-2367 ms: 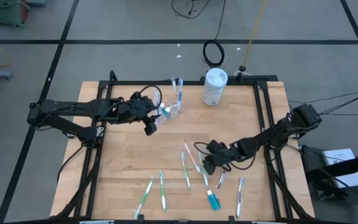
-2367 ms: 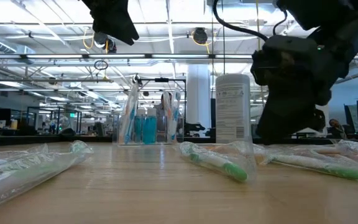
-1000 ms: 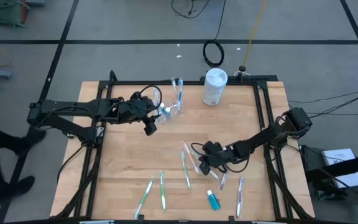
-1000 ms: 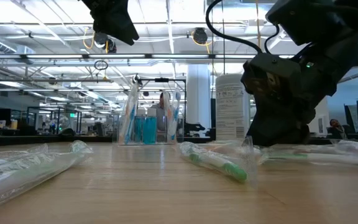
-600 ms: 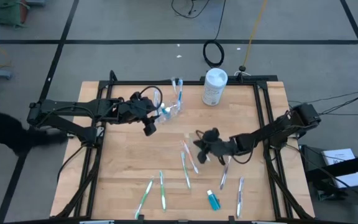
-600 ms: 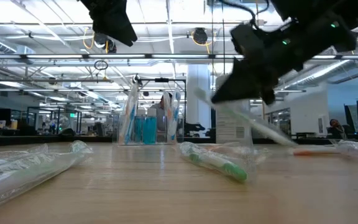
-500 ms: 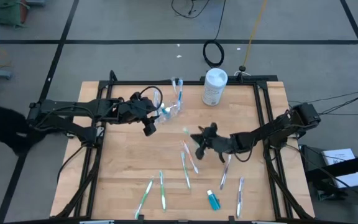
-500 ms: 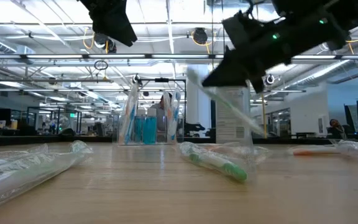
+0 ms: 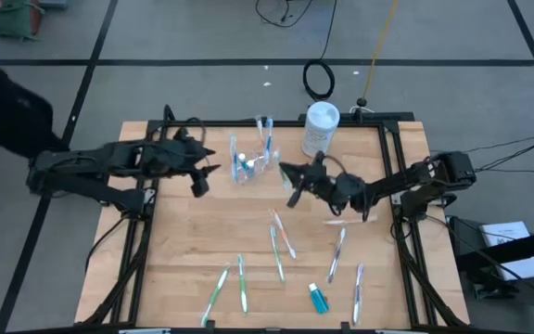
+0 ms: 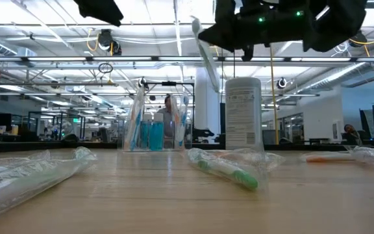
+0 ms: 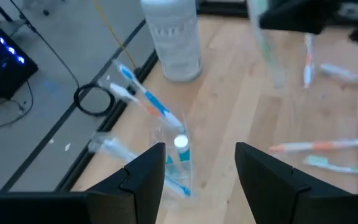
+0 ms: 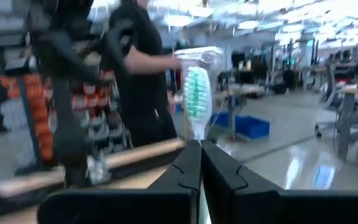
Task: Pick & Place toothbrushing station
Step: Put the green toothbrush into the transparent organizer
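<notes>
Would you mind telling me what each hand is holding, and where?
The right hand pinches a wrapped green-bristled toothbrush by its handle, head pointing away. The left hand is open, holding nothing.

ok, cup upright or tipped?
Upright. The cup stands on its base on the table in the low view, with brushes and a blue tube leaning inside.

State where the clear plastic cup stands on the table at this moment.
In the high view the clear plastic cup stands near the table's far edge, left of the white canister, between the open left pincer and the right pincer.
</notes>
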Action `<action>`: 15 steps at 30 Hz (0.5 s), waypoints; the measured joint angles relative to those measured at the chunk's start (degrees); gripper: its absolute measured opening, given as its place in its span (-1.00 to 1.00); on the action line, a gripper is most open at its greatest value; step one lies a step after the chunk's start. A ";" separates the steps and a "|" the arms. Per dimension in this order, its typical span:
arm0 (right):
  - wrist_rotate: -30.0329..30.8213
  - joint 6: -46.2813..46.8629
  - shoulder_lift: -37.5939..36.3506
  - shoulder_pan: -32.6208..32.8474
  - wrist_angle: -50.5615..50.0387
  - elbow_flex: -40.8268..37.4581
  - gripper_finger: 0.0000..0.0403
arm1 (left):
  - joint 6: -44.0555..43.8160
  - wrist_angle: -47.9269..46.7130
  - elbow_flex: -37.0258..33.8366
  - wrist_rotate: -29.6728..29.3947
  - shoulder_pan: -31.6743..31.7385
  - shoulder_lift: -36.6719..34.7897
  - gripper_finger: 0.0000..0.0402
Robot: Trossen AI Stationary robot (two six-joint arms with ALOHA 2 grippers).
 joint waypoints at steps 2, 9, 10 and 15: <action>-1.58 0.04 0.00 -2.12 2.16 0.33 -1.00 | -0.02 -1.37 0.04 -0.19 0.00 -1.67 0.00; -8.64 -1.06 5.48 -10.05 2.53 6.55 -1.00 | -1.01 -3.26 0.02 -1.71 0.00 -3.83 0.00; -10.11 -1.58 6.86 -11.08 2.52 7.96 -1.00 | -1.02 -3.24 0.02 -2.14 0.00 -3.83 0.00; -12.27 -3.84 14.11 -15.02 2.41 14.71 -1.00 | -0.82 -3.43 0.02 -3.65 0.02 -3.79 0.00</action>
